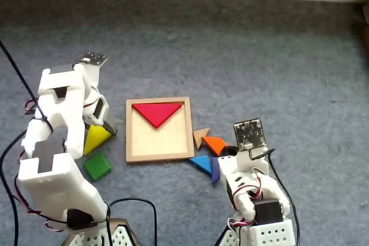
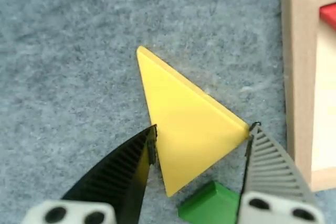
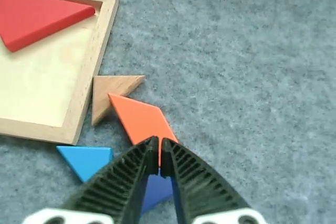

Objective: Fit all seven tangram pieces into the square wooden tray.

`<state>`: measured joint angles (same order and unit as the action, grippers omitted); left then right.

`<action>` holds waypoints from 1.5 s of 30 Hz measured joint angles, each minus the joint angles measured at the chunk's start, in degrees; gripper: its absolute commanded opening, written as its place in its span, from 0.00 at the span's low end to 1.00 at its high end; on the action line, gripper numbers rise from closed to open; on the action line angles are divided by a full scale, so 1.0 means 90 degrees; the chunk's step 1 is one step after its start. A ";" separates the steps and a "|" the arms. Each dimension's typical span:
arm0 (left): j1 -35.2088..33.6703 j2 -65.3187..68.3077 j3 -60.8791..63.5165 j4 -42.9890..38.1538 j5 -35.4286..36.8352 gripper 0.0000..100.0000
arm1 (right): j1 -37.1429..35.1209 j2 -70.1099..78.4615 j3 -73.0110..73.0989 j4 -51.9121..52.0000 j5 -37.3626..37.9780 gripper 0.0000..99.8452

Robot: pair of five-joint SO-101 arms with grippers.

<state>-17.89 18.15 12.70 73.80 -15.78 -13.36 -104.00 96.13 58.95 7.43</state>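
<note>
While grey carpet (image 1: 259,56) lies open on every side, the tray (image 1: 158,158) holds one red triangle (image 1: 157,112) flush against its far edge, the rest of its floor bare. Off its left edge, the left gripper (image 2: 202,135) points down, jaws spread either side of the yellow triangle (image 2: 186,114), with the green square (image 2: 210,203) just beside. Off the right edge, the right gripper (image 3: 159,148), jaws pressed together, hangs over the orange piece (image 3: 139,119), which overlaps the wooden triangle (image 3: 107,90) and lies near the blue triangle (image 3: 86,158).
</note>
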 measured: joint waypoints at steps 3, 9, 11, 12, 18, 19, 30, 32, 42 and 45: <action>0.0010 0.0078 -0.0068 0.0000 0.0000 0.28 | 0.0000 0.0000 0.0000 0.0000 0.0000 0.02; 0.0010 0.0752 -0.0977 0.0645 0.0000 0.27 | 0.0000 0.0000 0.0000 0.0000 0.0000 0.02; 0.0010 0.1114 -0.1446 0.0977 0.0000 0.27 | 0.0000 0.0000 0.0000 0.0000 0.0000 0.02; 0.0010 0.1299 -0.1680 0.1153 0.0000 0.27 | 0.0000 0.0000 0.0000 0.0000 0.0000 0.02; 0.0010 0.1954 -0.2579 0.1661 -0.0010 0.27 | 0.0000 0.0000 0.0000 0.0000 0.0000 0.02; 0.0010 0.1983 -0.2628 0.1661 -0.0010 0.26 | 0.0000 0.0000 0.0000 0.0000 0.0000 0.02; 0.0010 0.0723 -0.2110 0.1690 -0.0020 0.21 | 0.0000 -0.0010 0.0000 0.0000 0.0000 0.02; 0.0010 0.0186 -0.1807 0.1700 -0.0020 0.21 | 0.0000 -0.0010 0.0000 0.0000 0.0000 0.02; 0.0215 -0.0498 -0.0498 0.0791 0.0127 0.28 | 0.0000 -0.0010 0.0000 0.0000 0.0000 0.02; 0.0215 -0.0147 -0.0498 0.0469 0.0293 0.28 | 0.0000 -0.0010 0.0000 0.0000 0.0000 0.02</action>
<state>-15.96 16.84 8.22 78.02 -13.14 -13.36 -104.09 96.13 58.95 7.43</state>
